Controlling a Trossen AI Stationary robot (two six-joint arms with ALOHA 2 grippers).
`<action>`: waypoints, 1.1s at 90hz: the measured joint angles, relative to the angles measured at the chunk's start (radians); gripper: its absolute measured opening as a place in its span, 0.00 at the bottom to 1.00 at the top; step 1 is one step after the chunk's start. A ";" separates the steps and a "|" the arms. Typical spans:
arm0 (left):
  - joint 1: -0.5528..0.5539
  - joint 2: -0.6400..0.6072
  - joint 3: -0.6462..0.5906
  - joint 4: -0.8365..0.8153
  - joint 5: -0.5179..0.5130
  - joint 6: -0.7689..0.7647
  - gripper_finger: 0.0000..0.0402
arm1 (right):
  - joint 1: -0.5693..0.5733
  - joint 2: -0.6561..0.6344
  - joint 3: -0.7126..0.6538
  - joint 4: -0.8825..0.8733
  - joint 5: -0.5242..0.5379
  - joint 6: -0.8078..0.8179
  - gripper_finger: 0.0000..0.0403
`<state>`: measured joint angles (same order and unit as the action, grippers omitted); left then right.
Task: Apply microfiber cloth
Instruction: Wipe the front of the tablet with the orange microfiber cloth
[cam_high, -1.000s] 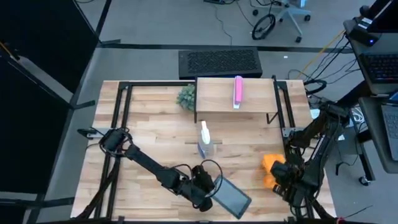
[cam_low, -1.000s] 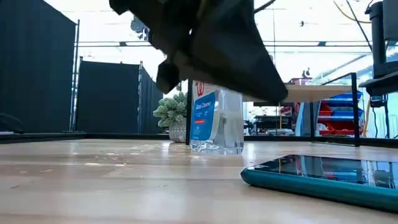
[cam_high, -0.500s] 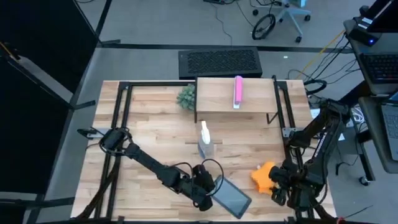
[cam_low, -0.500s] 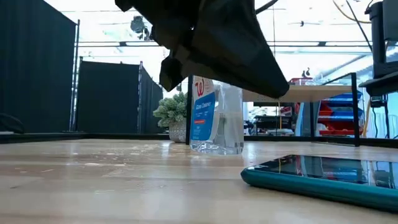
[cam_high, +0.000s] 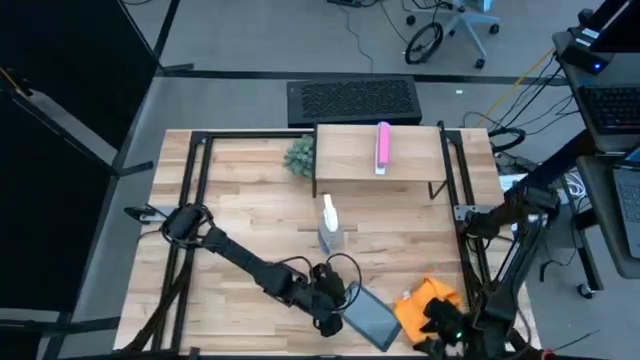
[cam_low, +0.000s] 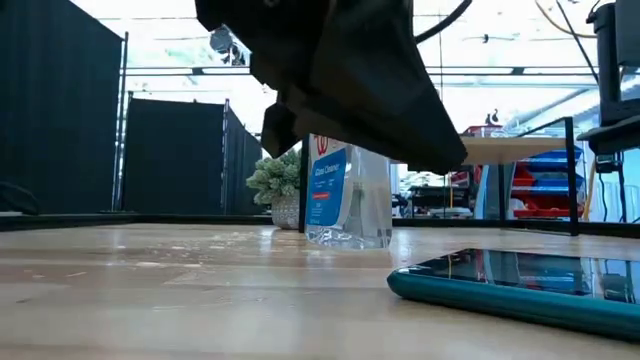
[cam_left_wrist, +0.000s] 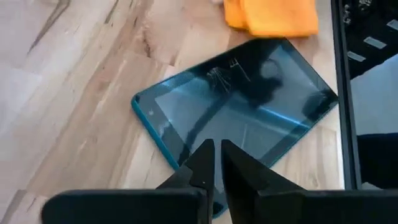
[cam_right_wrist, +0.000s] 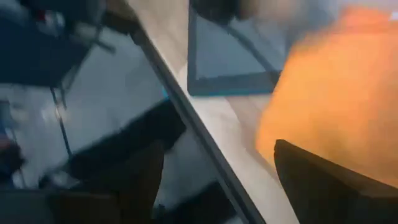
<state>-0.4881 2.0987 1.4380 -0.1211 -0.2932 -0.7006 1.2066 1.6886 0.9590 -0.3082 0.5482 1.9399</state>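
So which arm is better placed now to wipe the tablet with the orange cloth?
The right one, probably. Its pincer is open and empty by the microfiber cloth just beside the tablet. The left pincer is shut and empty, hovering over the tablet's edge.

The right claw (cam_high: 440, 322) sits low at the tabletop's (cam_high: 250, 215) near edge, the orange microfiber cloth (cam_high: 425, 303) bunched against it — the dark tablet (cam_high: 372, 320) just beside, left claw (cam_high: 328, 305) at its far end.
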 joint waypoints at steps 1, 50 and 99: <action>0.001 0.000 0.000 0.000 0.000 0.000 0.09 | -0.002 0.011 0.000 0.013 0.003 0.007 0.69; 0.006 0.042 -0.007 -0.004 0.005 -0.024 0.20 | -0.014 0.084 -0.001 -0.224 -0.116 0.076 0.65; 0.016 0.042 -0.007 -0.029 0.005 -0.026 0.20 | -0.030 0.234 0.003 0.196 0.143 0.270 0.65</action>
<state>-0.4723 2.1410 1.4307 -0.1498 -0.2883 -0.7269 1.1768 1.9228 0.9619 -0.1124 0.6911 2.2102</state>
